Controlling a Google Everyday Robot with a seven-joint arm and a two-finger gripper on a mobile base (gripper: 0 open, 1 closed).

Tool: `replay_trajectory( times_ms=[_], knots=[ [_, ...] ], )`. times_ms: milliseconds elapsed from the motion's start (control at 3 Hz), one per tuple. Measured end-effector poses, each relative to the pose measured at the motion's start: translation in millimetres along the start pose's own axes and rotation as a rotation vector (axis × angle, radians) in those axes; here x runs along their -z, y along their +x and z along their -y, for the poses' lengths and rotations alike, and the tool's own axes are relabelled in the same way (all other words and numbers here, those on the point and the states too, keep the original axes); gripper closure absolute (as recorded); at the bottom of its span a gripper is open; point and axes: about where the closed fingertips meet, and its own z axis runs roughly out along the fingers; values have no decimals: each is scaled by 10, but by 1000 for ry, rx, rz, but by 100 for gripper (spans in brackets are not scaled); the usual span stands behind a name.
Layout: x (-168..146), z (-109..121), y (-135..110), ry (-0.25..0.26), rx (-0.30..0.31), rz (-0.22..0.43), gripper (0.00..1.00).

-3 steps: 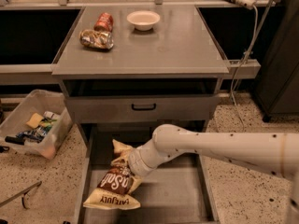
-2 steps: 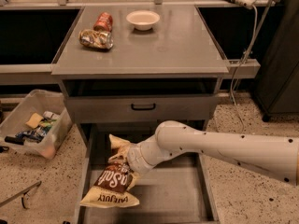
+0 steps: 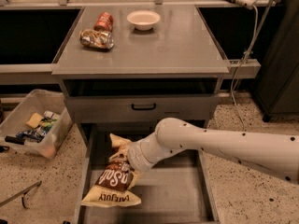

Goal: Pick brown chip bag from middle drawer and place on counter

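The brown chip bag (image 3: 112, 183) hangs tilted over the left part of the open middle drawer (image 3: 173, 195), its cream bottom end low near the drawer's front. My gripper (image 3: 125, 161) is at the end of the white arm reaching in from the right. It is shut on the bag's upper half and holds it off the drawer floor. The bag's cream top end sticks up behind the gripper. The grey counter (image 3: 163, 45) lies above and behind, at the top of the cabinet.
On the counter stand two crushed cans (image 3: 96, 38) at the back left and a white bowl (image 3: 143, 18). The closed drawer front with a black handle (image 3: 144, 107) sits above the open drawer. A clear bin of litter (image 3: 32, 125) is on the floor at left. A cable (image 3: 247, 45) hangs at right.
The gripper has risen slightly with the bag, and the bag has come up a little from the drawer floor. The arm has risen slightly too.
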Motion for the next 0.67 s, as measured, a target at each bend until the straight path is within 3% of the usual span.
replay_trajectory(
  times_ms=[333,667],
  knots=[
    [504,225,-284,99,31,-48,100],
    [1492,489,-492,281,23,-190,100]
  ],
)
